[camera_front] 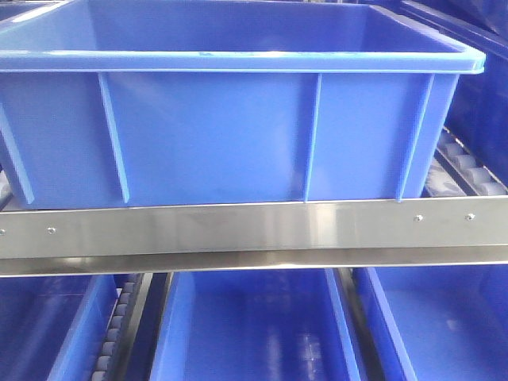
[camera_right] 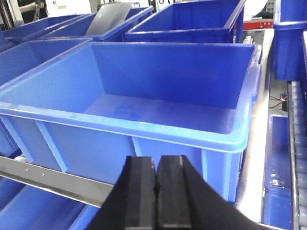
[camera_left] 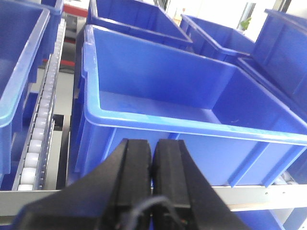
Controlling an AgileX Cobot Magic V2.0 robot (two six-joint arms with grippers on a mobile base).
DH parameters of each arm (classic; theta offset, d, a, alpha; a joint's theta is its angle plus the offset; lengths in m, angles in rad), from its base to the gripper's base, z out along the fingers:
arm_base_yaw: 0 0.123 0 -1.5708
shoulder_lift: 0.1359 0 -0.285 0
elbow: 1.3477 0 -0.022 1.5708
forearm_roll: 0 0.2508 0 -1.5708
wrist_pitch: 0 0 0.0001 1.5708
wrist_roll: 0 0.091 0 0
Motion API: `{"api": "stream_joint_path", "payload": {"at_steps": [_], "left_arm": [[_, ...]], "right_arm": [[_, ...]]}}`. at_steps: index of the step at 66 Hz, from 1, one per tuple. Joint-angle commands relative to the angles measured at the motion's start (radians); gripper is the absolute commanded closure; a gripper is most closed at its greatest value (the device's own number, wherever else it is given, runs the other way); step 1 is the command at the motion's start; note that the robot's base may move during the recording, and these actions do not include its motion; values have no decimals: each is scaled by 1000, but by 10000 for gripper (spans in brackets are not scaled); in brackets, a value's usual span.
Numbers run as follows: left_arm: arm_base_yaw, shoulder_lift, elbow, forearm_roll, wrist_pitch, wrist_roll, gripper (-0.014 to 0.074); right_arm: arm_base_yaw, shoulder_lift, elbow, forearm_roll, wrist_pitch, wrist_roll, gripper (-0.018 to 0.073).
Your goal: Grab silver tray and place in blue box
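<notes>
The blue box [camera_front: 206, 135] stands empty on the rack right in front of me, its ribbed wall filling the front view. It also shows in the left wrist view [camera_left: 158, 81] and the right wrist view [camera_right: 168, 72]. A silver-grey flat piece that looks like the silver tray [camera_right: 110, 17] leans tilted in a far crate at the back left of the right wrist view; most of it is hidden. My left gripper [camera_left: 152, 143] is shut and empty, just before the box's near wall. My right gripper [camera_right: 156, 160] is shut and empty, also before the near wall.
A steel rail [camera_front: 238, 230] runs under the box. Roller tracks [camera_left: 38, 129] lie beside it. More blue crates [camera_left: 134, 24] stand behind and on both sides, and others [camera_front: 246, 333] sit on the level below.
</notes>
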Motion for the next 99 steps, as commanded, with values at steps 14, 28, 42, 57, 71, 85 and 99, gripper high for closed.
{"api": "stream_joint_path", "payload": {"at_steps": [14,28,42,57,71,85,99], "left_arm": [[-6,9,-27,2,-75,0,602],[-6,9,-27,2,-75,0,602],[-6,9,-27,2,-75,0,602],[-4,9,-27,2,-75,0,602],[-4,9,-27,2,-75,0,602],[-4,9,-27,2,-75,0,602],[-4,9,-27,2,-75,0,602]], "right_arm": [[-1,3,-30,-19,-97,-7,510],[-10,-11,-10,-19,-97,-7,510],[-209,-161,98,41,-41,-42,510],[-342,-330,262,234,-133,-285,510],[-342,-396,296,214,-102,-285,510],[-342,-396,296,214,-102,-285,510],[-342,-396,296,214,-102,-285,510]]}}
